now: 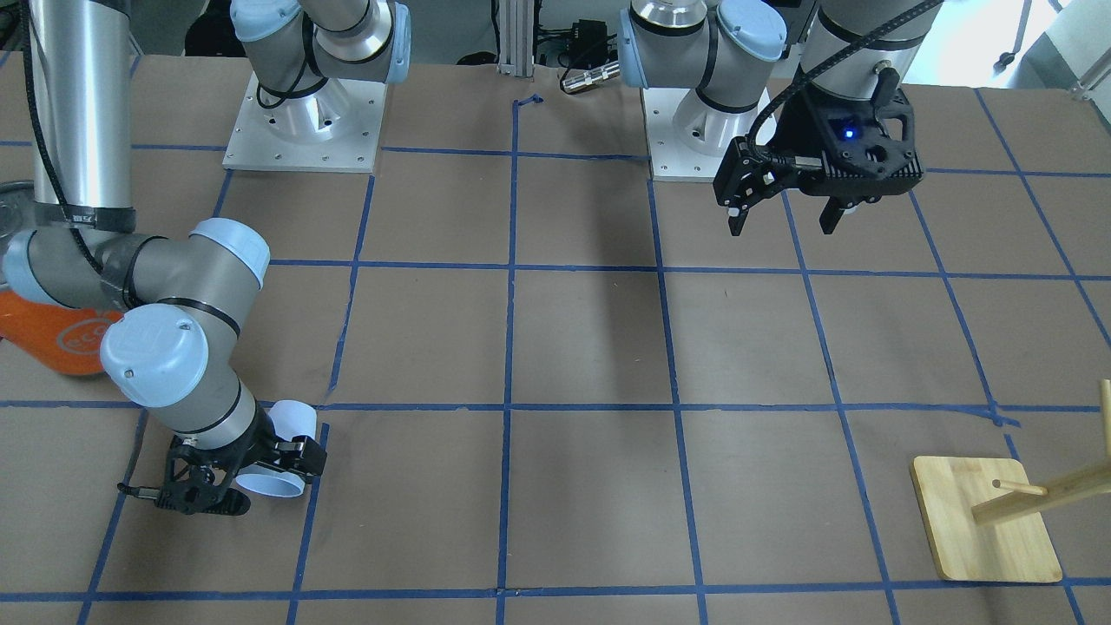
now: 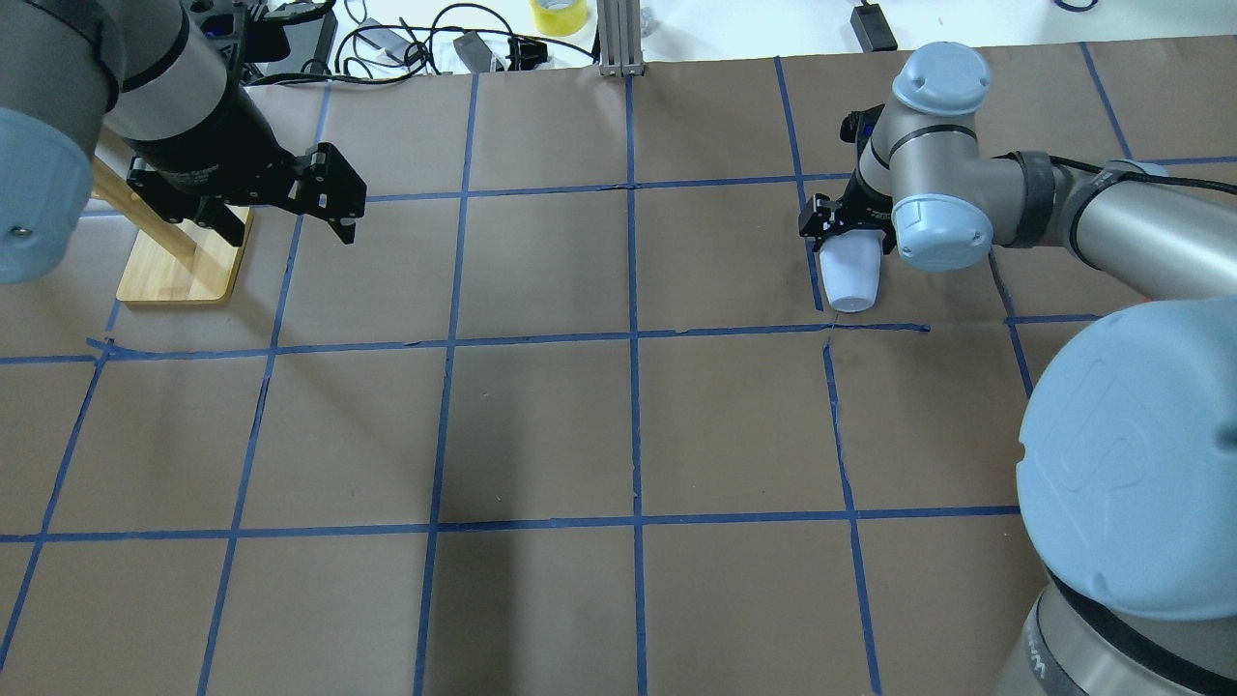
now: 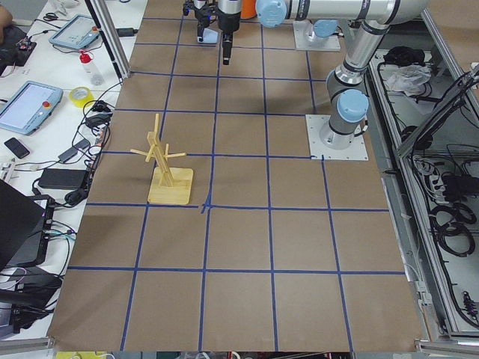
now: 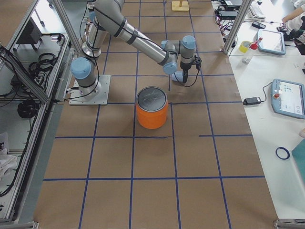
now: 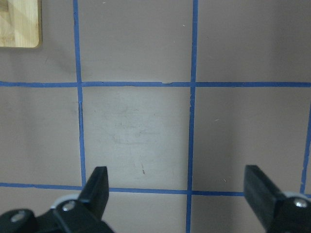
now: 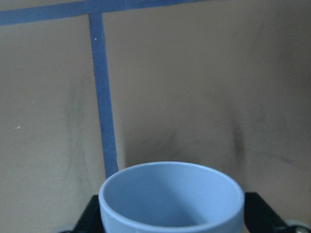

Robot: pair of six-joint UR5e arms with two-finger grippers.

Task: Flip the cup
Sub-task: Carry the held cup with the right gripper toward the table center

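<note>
The pale lavender-blue cup (image 2: 850, 278) is between the fingers of my right gripper (image 2: 843, 232), which is only starting to close on it near the rim. The cup is tipped on its side, just above or on the paper; I cannot tell which. In the front view the cup (image 1: 279, 451) has its open rim toward the camera and my right gripper (image 1: 265, 477) is around it. The right wrist view looks into the cup's mouth (image 6: 170, 199), with one finger (image 6: 92, 216) on each side. My left gripper (image 2: 290, 224) is open and empty, high over the far left; it also shows in the left wrist view (image 5: 177, 189).
A big orange can (image 4: 152, 109) with a silver lid stands near the right arm, partly hidden behind it in the front view (image 1: 52, 338). A wooden peg stand (image 2: 184, 266) stands off to one side of my left gripper. Blue tape lines grid the brown paper.
</note>
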